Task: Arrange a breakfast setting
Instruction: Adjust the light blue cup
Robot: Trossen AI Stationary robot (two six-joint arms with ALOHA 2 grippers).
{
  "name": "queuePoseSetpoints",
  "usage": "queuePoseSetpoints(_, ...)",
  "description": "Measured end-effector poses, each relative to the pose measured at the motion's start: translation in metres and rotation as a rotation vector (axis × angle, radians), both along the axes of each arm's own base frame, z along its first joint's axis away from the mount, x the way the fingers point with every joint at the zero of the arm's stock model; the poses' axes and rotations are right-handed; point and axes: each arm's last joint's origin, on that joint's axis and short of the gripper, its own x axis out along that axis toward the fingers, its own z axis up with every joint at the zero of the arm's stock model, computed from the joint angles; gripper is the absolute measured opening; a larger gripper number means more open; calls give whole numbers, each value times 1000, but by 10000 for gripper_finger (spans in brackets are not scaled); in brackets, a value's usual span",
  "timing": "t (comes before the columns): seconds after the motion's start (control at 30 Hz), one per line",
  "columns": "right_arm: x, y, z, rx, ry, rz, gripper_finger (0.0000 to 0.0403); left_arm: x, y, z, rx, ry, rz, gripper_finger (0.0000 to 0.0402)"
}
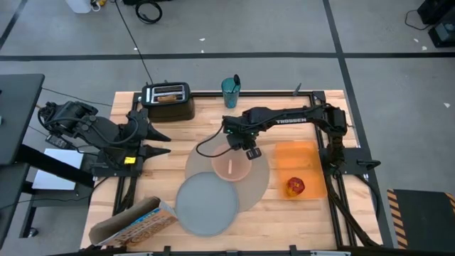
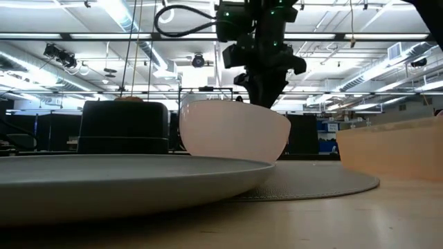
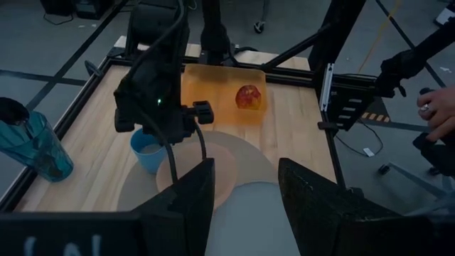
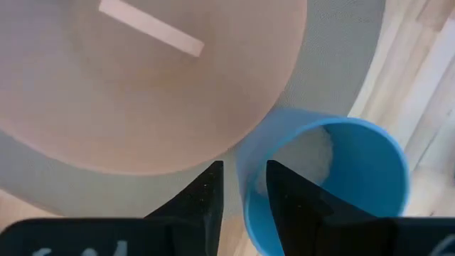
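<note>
In the high view the right hand point(image 1: 245, 147) hides the cup. The bowl point(image 2: 234, 131) hides the cup in the low view. The right wrist view crops the cup point(image 4: 323, 186) at its lower edge.

free: bare wood between toaster point(image 1: 168, 100) and placemat point(image 1: 261, 186) | blocked: your right arm point(image 1: 284, 117) hangs over pink bowl point(image 1: 231, 167) and small cup point(image 4: 334, 178) | plate point(image 1: 206, 205) and cereal box point(image 1: 131, 222) fill the front

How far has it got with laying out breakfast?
Partly done: the plate and pink bowl already sit on the round placemat. The right gripper is closing on the blue cup's rim beside the bowl. The apple still lies on the orange mat, toast in the toaster.
</note>
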Motion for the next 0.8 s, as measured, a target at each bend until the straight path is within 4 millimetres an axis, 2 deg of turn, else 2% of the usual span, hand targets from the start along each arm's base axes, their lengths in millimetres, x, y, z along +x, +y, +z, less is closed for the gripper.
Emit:
queuePoseSetpoints(0.47,0,-4,1,-13,-6,-29,14,0,0,1,-19,-8,7,164)
queuePoseSetpoints(0.67,-6,-5,5,-60,24,-92,16,0,-1,1,-26,-4,-7,164)
queuePoseSetpoints(0.8,-14,-15,7,-53,67,-149,19,0,-1,1,-28,-5,-6,164)
